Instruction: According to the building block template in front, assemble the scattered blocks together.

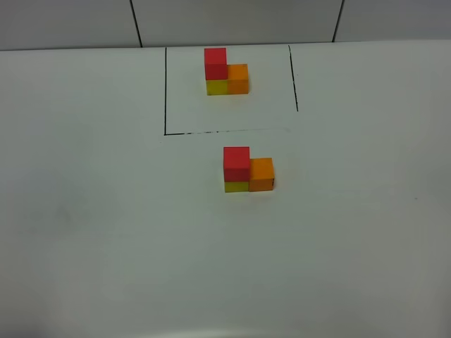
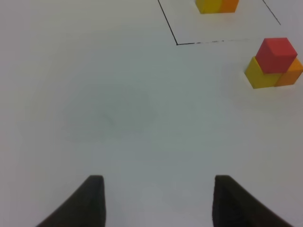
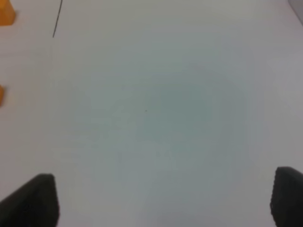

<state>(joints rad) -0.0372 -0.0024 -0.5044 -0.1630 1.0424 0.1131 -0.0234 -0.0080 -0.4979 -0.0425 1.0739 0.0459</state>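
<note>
In the overhead view neither of my pincers showed; I knew them only from my wrist cameras. My left pincer (image 2: 158, 203) hung over the white table (image 1: 84, 211) with its two dark fingers (image 2: 90, 203) parted and only bare table between them, so it had hold of nothing. My right pincer (image 3: 165, 198) stood spread wider, its tips out at the edges of the picture, and it too gripped nothing.

The scattered blocks (image 1: 248, 170) sat gathered near the middle of the table: the red cube (image 1: 236, 162) rested on the yellow cube (image 1: 236, 186), and the orange cube (image 1: 261, 174) stood on the table touching them at their three o'clock side. The building block template (image 1: 225, 70) lay at twelve o'clock from that group, well apart from it, in the same arrangement, inside the thin black outline (image 1: 165, 91) drawn on the table. The outline's near edge ran between the two groups.

From my left wrist I saw the gathered group (image 2: 274, 64) off to one side, ahead of my fingers, clear of them. From my right wrist there were only two blurred orange scraps (image 3: 5, 16) at the left edge, the template's orange cube and the gathered group's
</note>
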